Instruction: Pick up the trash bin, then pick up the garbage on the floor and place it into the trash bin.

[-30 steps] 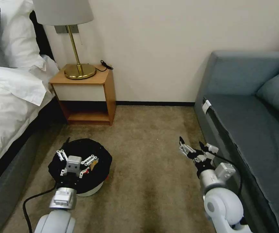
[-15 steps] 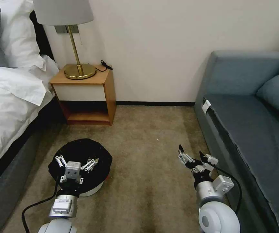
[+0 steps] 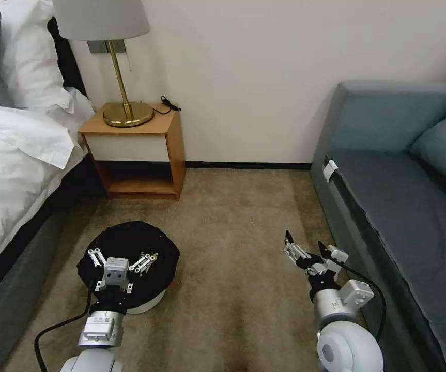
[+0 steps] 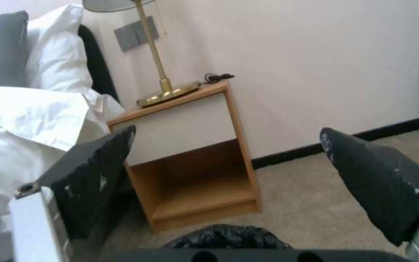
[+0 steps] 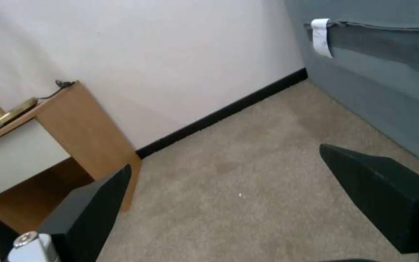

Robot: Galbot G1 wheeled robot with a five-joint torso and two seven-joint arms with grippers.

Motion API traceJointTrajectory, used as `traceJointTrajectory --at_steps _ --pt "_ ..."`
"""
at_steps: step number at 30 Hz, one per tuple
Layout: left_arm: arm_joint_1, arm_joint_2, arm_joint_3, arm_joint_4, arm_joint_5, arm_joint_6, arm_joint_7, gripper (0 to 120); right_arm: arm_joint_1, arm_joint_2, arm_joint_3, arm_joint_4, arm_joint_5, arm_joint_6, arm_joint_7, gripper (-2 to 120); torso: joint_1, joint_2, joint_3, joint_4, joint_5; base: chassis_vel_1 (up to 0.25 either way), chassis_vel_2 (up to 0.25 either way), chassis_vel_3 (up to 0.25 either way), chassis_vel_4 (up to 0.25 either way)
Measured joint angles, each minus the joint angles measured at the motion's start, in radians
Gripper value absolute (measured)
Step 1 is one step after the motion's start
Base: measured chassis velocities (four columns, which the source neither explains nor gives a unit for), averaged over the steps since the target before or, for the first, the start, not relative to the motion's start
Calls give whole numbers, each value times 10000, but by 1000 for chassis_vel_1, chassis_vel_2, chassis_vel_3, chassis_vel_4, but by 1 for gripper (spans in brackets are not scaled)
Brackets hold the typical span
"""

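From the head, the bin (image 3: 129, 268) stands on carpet (image 3: 233, 289) by the bed (image 3: 11, 170), left gripper (image 3: 122, 258) spread over its black liner; the left wrist catches only the liner's edge (image 4: 226, 236); right gripper (image 3: 310, 250) spread, well apart, near the sofa (image 3: 403, 206).

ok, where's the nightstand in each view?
Head view: nightstand against the wall, beside the bed, beyond the trash bin.
Left wrist view: nightstand straight ahead, past the trash bin's black liner.
Right wrist view: nightstand against the wall, across the carpet from the sofa.
Shared landmark: the brass lamp base on its top.
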Motion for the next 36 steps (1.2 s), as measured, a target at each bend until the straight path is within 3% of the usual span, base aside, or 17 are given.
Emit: traceJointTrajectory --at_steps 36 --pt "-5 6 -2 16 -14 18 -6 100 15 -10 -3 -16 18 -1 -12 100 0 -2 0 0 0 0 0 0 0"
